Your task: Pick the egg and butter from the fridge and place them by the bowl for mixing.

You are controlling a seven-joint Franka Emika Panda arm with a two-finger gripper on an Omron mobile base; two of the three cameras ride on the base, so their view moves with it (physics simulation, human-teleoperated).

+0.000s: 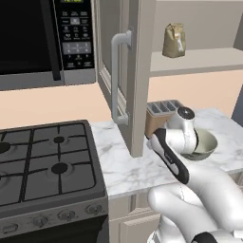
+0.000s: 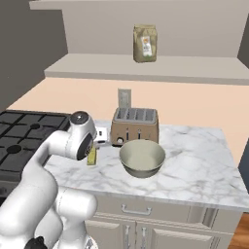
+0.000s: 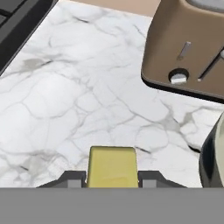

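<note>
My gripper [image 3: 112,180] is shut on the butter [image 3: 112,166], a small yellow block held between the two dark fingers [image 3: 72,179]. In the right base view the butter [image 2: 91,155] hangs under the hand, low over the marble counter [image 2: 194,165], and I cannot tell whether it touches. It is just left of the pale bowl [image 2: 142,158], in front of the brown slotted box. The bowl [image 1: 206,142] stands upright and looks empty. The egg and the fridge are out of view.
The brown slotted box [image 2: 134,126] stands behind the bowl. A gas stove [image 1: 42,161] borders the counter on the left, under a black microwave [image 1: 42,38]. An open cabinet door [image 1: 128,71] with a grey handle hangs over the counter. A brown bag [image 2: 145,44] sits on the shelf.
</note>
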